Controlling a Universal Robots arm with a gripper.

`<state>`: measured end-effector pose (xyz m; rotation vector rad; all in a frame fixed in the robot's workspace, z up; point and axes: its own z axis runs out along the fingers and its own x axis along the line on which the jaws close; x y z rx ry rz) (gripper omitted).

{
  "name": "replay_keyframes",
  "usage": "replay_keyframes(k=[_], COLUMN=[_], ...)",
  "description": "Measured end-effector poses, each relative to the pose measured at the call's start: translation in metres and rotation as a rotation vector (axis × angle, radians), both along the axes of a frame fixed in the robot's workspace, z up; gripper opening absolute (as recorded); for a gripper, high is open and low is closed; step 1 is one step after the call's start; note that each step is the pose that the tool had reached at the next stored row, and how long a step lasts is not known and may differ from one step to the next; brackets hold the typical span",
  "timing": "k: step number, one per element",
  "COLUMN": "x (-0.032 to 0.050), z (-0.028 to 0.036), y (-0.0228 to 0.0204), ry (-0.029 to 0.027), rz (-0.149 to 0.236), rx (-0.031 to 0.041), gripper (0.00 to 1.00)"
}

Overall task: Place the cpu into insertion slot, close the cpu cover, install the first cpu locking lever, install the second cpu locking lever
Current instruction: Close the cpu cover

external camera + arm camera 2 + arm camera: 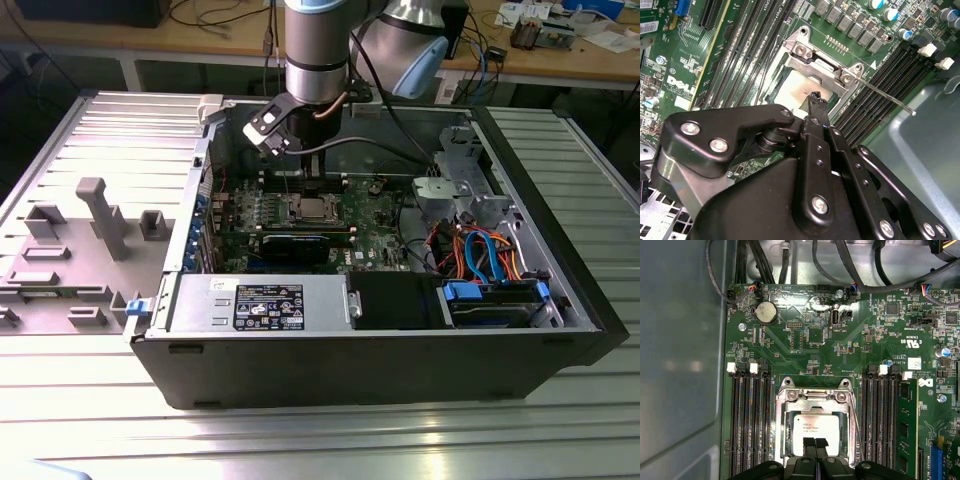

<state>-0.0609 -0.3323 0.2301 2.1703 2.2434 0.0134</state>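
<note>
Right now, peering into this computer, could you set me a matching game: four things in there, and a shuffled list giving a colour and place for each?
Things:
1. cpu
2. coin battery
3. power supply
4. end effector

Descriptions:
A. black, tips just over the silver chip
B. round and silver, on the green board
C. large grey box along the case wall nearest the exterior view
D. silver square, framed by the cover

Pairs: 1-D, 2-B, 3-C, 4-A.

Electronics workshop: open computer case (350, 365) on ribbed metal table (300, 440), cable-strewn workbenches (225, 38) behind.
</note>
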Motion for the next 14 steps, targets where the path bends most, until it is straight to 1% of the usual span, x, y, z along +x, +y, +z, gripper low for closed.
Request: replay_keyframes(k=[8,9,14], x=[-0.0002,-0.0019,-0.0036], z=[0.0,-0.0001,-0.0014], y=[0.0,0.0,0.0], ry=[0.0,-0.0001,0.0002], rz=[0.0,0.0,0.0], rx=[0.0,0.0002,0.0001], gripper=[0.11,0.11,0.11])
